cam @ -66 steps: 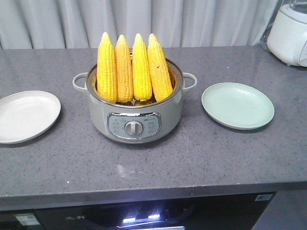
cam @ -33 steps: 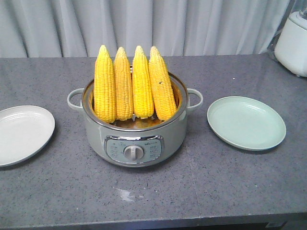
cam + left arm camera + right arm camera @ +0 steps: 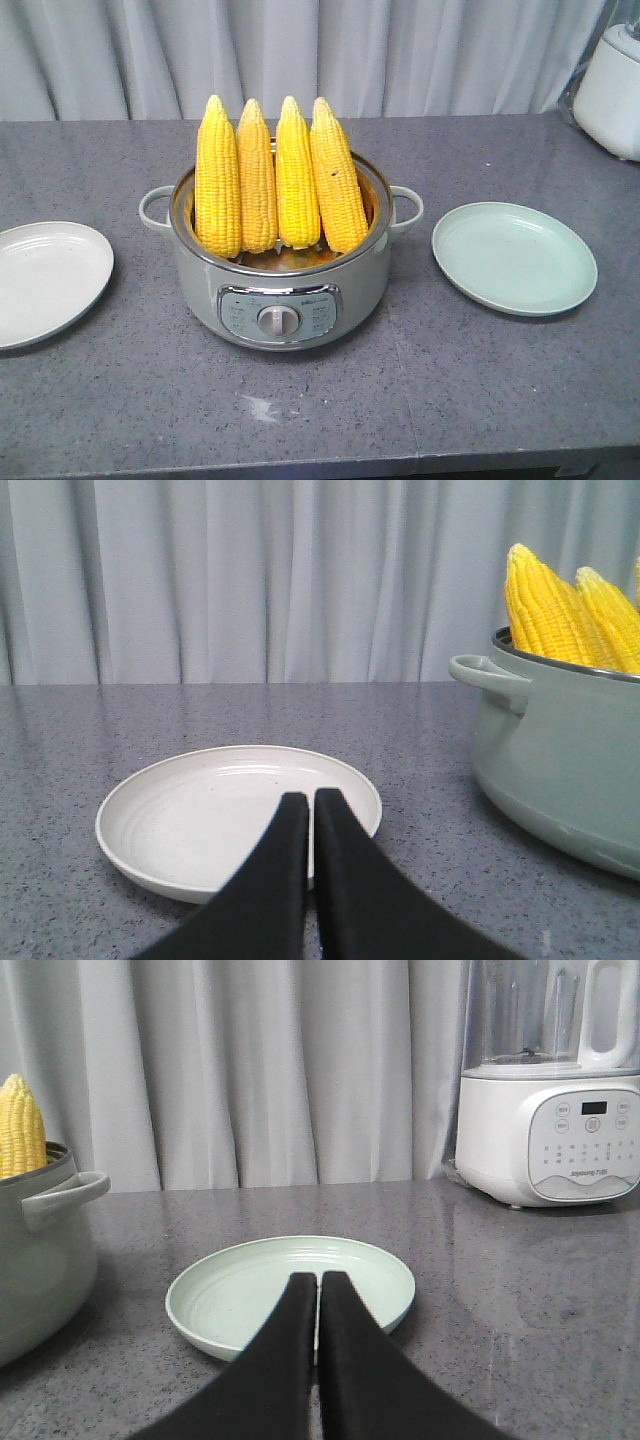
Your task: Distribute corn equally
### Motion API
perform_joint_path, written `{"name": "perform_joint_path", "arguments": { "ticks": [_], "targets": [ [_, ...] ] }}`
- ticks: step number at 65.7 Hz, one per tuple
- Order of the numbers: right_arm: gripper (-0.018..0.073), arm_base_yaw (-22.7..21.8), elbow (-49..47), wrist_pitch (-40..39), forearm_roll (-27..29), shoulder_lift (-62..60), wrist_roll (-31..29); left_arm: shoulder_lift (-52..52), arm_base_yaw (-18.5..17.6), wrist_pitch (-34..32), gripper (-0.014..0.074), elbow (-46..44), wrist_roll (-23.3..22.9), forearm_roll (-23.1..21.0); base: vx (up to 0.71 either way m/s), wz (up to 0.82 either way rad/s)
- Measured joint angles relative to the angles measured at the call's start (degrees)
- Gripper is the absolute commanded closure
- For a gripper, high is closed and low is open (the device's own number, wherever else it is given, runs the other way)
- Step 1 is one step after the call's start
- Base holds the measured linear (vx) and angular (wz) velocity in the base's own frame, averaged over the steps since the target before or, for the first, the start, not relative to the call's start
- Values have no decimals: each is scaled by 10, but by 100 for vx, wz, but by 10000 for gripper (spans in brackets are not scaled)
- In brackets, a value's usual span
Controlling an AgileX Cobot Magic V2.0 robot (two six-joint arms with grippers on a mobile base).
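Observation:
Several yellow corn cobs (image 3: 278,180) stand upright, tips up, in a grey-green electric pot (image 3: 280,290) at the counter's middle. The cobs also show at the right edge of the left wrist view (image 3: 565,615) and the left edge of the right wrist view (image 3: 22,1125). A white plate (image 3: 40,280) lies left of the pot, a pale green plate (image 3: 515,255) right of it; both are bare. My left gripper (image 3: 310,798) is shut and empty, low before the white plate (image 3: 200,820). My right gripper (image 3: 318,1278) is shut and empty before the green plate (image 3: 250,1295). Neither gripper shows in the front view.
A white blender (image 3: 550,1130) stands at the counter's back right, its base also in the front view (image 3: 615,90). A grey curtain (image 3: 320,50) hangs behind the counter. The pot's side handles (image 3: 405,208) stick out toward each plate. The counter's front edge runs along the bottom.
The front view had already drawn closer and tilted down a second ago, so pot and plates look larger and lower. Corn, pot and plates keep their places on the counter.

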Motion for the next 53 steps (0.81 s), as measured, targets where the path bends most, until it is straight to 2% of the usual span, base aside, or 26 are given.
{"name": "perform_joint_path", "arguments": {
  "ticks": [53],
  "targets": [
    [569,0,0,0,0,0,0,0,0,0,603,0,0,0,0,0]
  ]
}}
